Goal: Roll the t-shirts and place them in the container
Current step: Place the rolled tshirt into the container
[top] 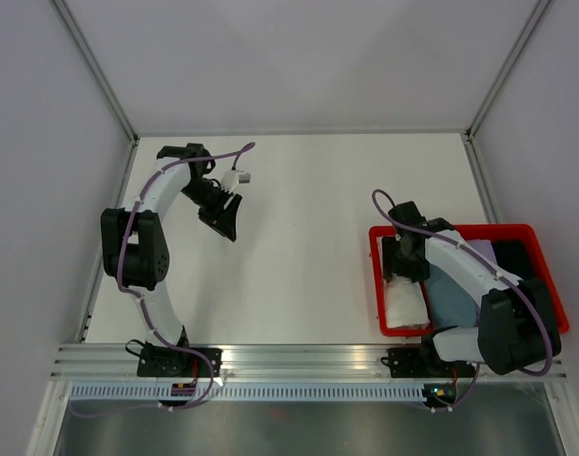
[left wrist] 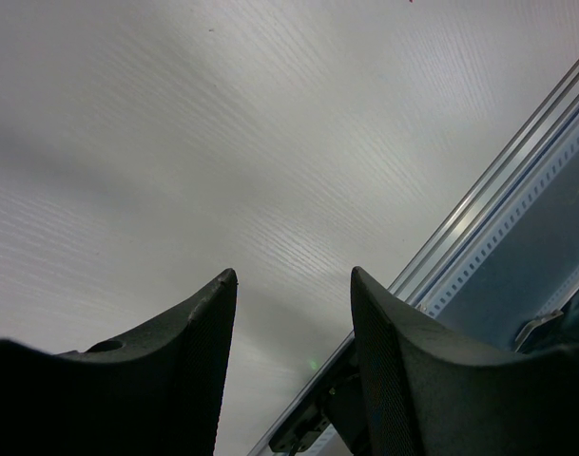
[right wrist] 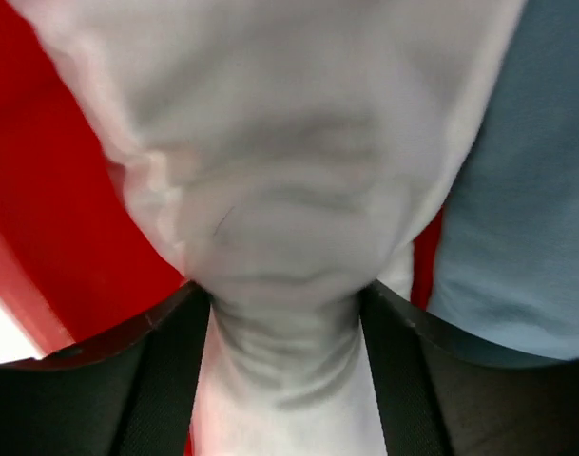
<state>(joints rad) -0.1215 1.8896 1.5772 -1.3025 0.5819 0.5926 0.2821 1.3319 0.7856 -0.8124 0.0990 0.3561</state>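
A cream-white t-shirt [top: 404, 302] lies folded at the left end of a red basket [top: 376, 275] on the right of the table. My right gripper [top: 404, 269] reaches down into the basket over it. In the right wrist view the white t-shirt [right wrist: 289, 190] bulges between my two fingers [right wrist: 165, 380], which press into it on both sides. My left gripper [top: 224, 217] hangs over the bare white table at the back left, open and empty; it also shows in the left wrist view [left wrist: 294, 285].
A blue-grey garment [top: 453, 296] and a dark one [top: 513, 258] lie in the basket beside the white one; the blue-grey one [right wrist: 527, 190] shows in the right wrist view. The table's front metal rail [top: 308, 361] runs along the near edge. White walls enclose the table.
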